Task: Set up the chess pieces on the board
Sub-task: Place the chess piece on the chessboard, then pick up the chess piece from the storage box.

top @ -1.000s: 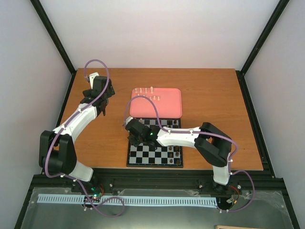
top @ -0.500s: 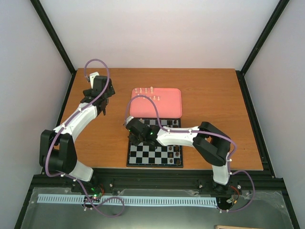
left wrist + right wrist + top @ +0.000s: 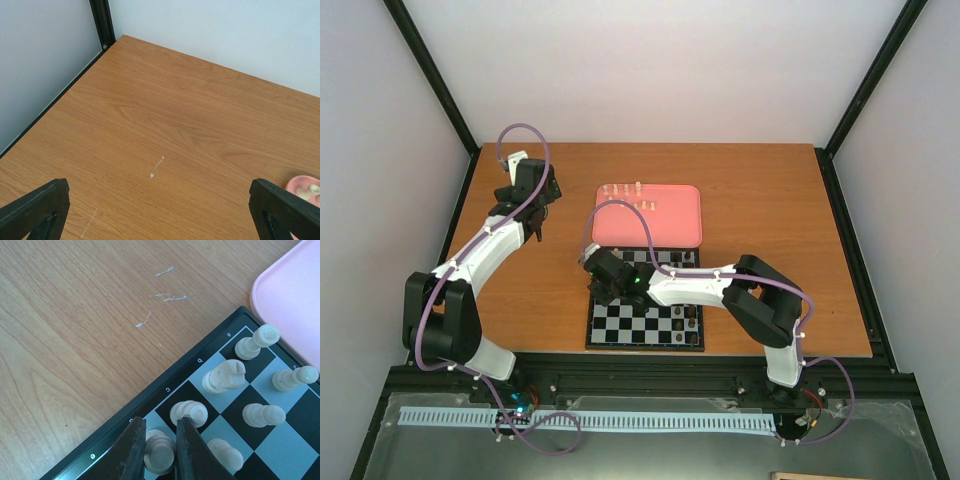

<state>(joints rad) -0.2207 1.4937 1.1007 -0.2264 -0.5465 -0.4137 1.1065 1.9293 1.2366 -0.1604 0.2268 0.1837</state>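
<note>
The black-and-white board (image 3: 645, 300) lies at the table's near middle; its corner shows in the right wrist view (image 3: 165, 390). My right gripper (image 3: 159, 432) is over the board's left edge (image 3: 610, 280), its fingers closed around a cream chess piece (image 3: 160, 452) that stands on a light square. Several more cream pieces stand on nearby squares, among them one (image 3: 189, 413) right beside the finger. Other cream pieces (image 3: 625, 192) stand on the pink tray (image 3: 665, 220). My left gripper (image 3: 525, 195) is open and empty over bare table far left of the tray.
Dark brown pieces (image 3: 688, 318) stand on the board's right side. The tray's corner shows in the right wrist view (image 3: 290, 295) and in the left wrist view (image 3: 306, 186). A black frame post (image 3: 102, 22) and walls border the table.
Both arms stay almost still; the right gripper stays at the board's left edge.
</note>
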